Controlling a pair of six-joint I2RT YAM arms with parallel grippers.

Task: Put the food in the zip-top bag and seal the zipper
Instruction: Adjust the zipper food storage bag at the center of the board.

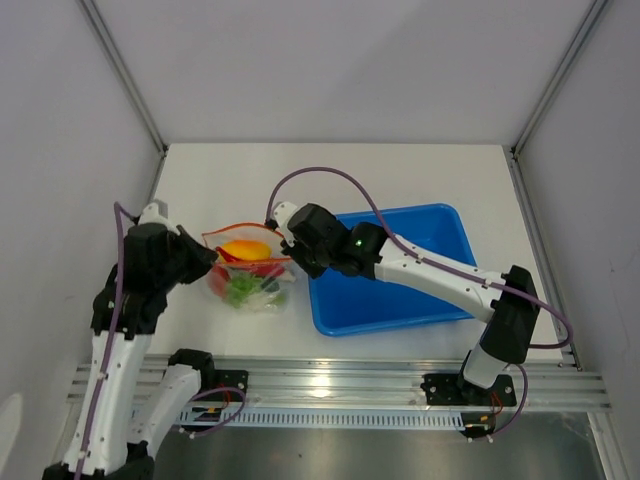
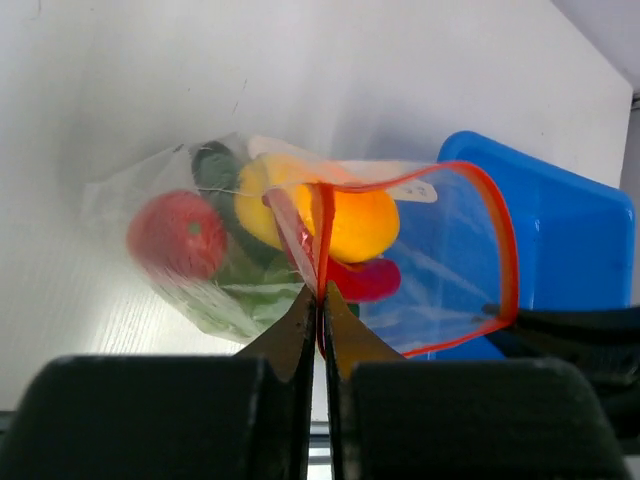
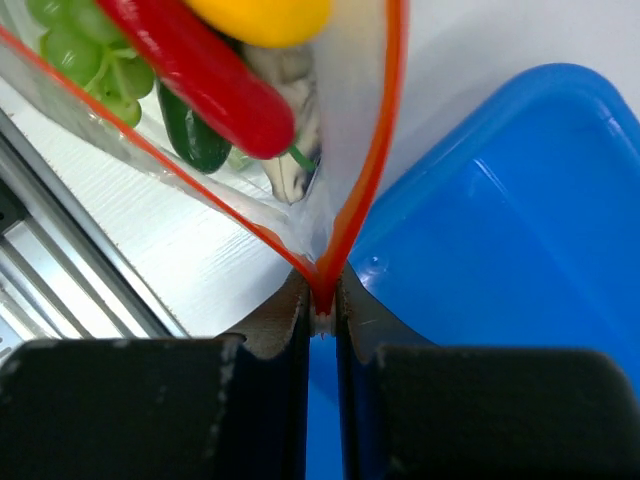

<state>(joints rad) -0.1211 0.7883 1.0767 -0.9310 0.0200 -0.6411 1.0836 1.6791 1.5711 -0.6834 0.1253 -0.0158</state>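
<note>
The bag [image 1: 250, 288] hangs over the desk [image 1: 400, 170] just left of the tray [image 1: 440, 240], with food inside: tomato [image 2: 178, 235], squash [image 2: 360, 225], chili [image 3: 200, 80]. The left gripper [image 2: 320, 295] is clamped shut on one end of the zipper [image 2: 508, 260] and the right gripper [image 3: 320, 300] on the other end, probably to pull the gaping mouth taut for sealing. In the right wrist view the green pieces are distinct and a fish can be made out. In the top view the left gripper's fingertips show at the bag's left corner.
</note>
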